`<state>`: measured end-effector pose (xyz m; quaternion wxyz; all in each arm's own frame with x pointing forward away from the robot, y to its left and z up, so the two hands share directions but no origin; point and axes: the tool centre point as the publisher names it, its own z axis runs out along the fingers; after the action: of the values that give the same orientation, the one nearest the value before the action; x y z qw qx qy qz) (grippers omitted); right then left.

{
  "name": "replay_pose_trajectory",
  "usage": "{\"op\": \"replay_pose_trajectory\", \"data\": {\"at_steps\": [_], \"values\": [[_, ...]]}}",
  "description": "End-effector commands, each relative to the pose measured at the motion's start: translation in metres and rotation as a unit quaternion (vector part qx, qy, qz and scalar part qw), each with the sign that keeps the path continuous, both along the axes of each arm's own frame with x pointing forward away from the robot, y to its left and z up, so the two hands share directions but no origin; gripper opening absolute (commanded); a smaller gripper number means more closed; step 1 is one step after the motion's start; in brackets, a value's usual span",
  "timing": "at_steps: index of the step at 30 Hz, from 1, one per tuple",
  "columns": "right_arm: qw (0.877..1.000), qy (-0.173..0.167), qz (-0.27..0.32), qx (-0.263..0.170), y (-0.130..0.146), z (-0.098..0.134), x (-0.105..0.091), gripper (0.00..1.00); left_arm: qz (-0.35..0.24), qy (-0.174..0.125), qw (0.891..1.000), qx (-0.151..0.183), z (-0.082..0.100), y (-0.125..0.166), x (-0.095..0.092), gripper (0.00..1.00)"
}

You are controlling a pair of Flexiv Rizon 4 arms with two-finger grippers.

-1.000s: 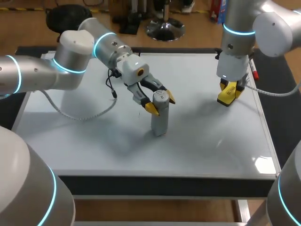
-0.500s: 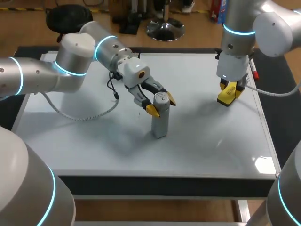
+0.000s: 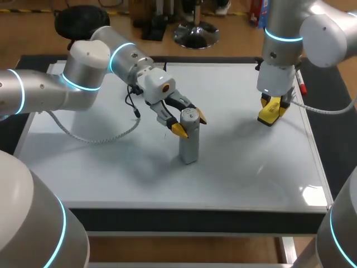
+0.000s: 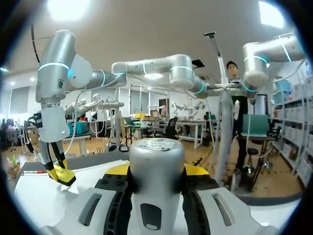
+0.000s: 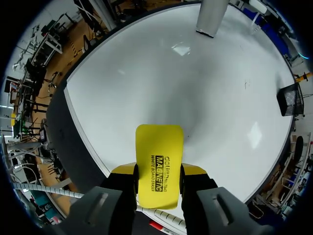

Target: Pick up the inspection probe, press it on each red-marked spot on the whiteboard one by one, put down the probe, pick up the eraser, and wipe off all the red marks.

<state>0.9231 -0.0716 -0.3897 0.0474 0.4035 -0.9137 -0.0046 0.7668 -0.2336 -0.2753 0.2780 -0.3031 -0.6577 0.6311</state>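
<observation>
Whiteboard fills the tabletop, and no red mark shows on it in any view. The inspection probe, a grey metal cylinder, stands upright on the board near its middle. The left gripper is clenched on the probe's upper end, one yellow tip against each side. Over the last second the left arm's wrist has moved slightly to the left and down. The probe has hardly shifted and its foot has stayed on the board, which looks like a small adjustment of a press or of setting the probe down rather than a new step. The right arm has not moved. The right gripper grasps the yellow eraser low over the board's far right corner; whether the eraser touches the surface I cannot tell. A red marker lies along the right edge. With the board showing clean, I judge the task to be near its end. The eraser's face carries black printed lettering, and the probe's cap bears a small mark too fine to make out.
</observation>
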Motion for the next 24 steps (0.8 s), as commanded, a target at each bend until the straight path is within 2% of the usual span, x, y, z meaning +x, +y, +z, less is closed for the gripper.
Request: {"op": "replay_pose_trajectory", "data": {"at_steps": [1,24], "values": [[1.0,0.001,0.001,-0.002,-0.0006,0.0009,0.0008,0.0,0.001,0.0,1.0,0.001,-0.0015,0.0007,-0.0016,0.0],[1.0,0.001,0.001,-0.002,-0.0006,0.0009,0.0008,0.0,0.003,-0.008,1.0,0.001,0.0056,0.0049,0.0023,0.0]]}}
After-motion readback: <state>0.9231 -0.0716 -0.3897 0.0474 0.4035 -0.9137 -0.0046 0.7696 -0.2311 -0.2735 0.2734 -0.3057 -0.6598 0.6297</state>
